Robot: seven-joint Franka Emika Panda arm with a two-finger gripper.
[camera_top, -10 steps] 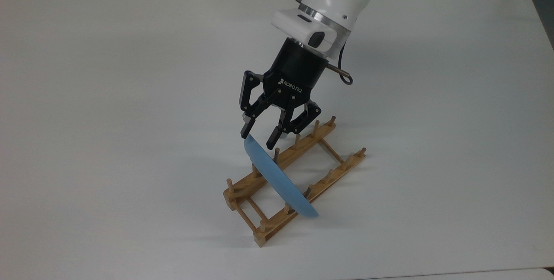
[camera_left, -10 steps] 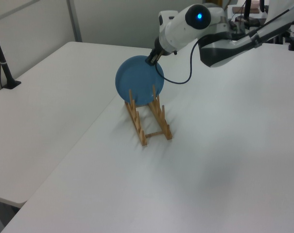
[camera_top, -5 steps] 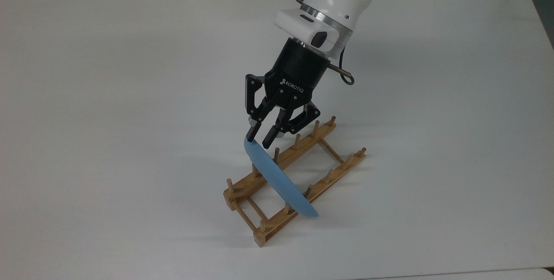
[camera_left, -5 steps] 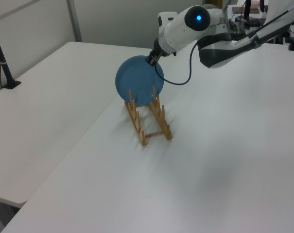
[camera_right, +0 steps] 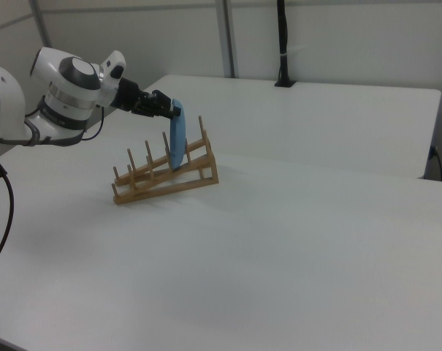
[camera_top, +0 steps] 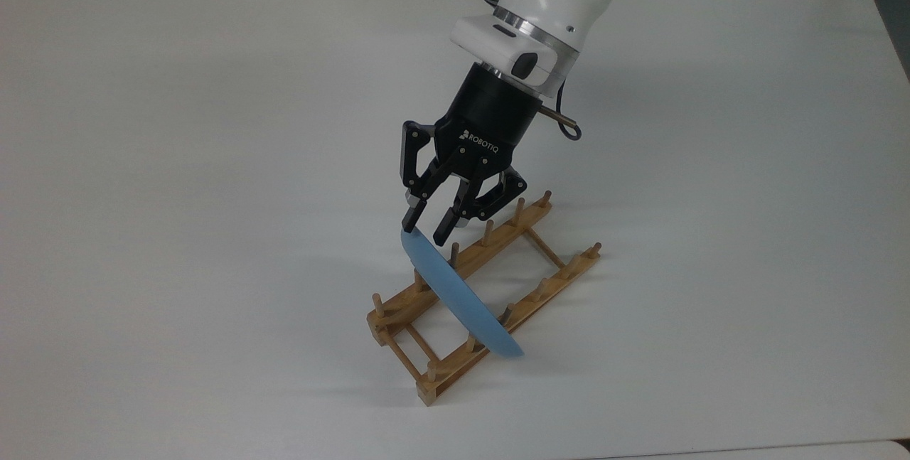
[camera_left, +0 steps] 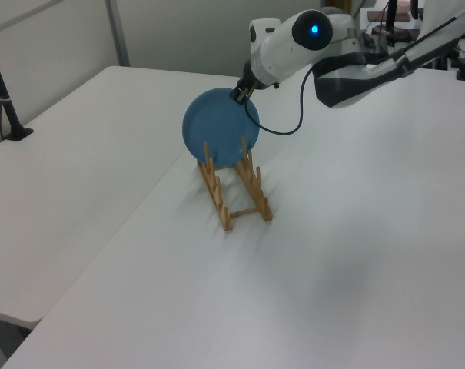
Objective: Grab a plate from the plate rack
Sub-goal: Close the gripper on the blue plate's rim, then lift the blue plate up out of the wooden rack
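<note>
The light-blue plate [camera_top: 455, 289] stands on edge, tilted, between the pegs of the light-brown wooden plate rack [camera_top: 561, 276] on the white table. My black gripper [camera_top: 425, 229] reaches down at a slant to the plate's top rim. One fingertip sits just above the rim and the other behind it, with a gap showing between them. The left view shows the plate [camera_left: 217, 131] face-on in the rack [camera_left: 261, 201], with the gripper [camera_left: 238, 94] at its upper right edge. In the right view the gripper [camera_right: 171, 108] meets the top of the plate [camera_right: 178, 142] above the rack [camera_right: 162, 186].
The white table [camera_top: 178, 161] spreads wide around the rack. A black post [camera_left: 1, 84] stands at the left view's far left edge, and a black pole [camera_right: 283, 44] rises at the back in the right view. A cable [camera_top: 569, 129] loops beside the wrist.
The fingers have narrowed from a wide spread to a smaller gap around the plate's top rim. The plate still stands in the rack.
</note>
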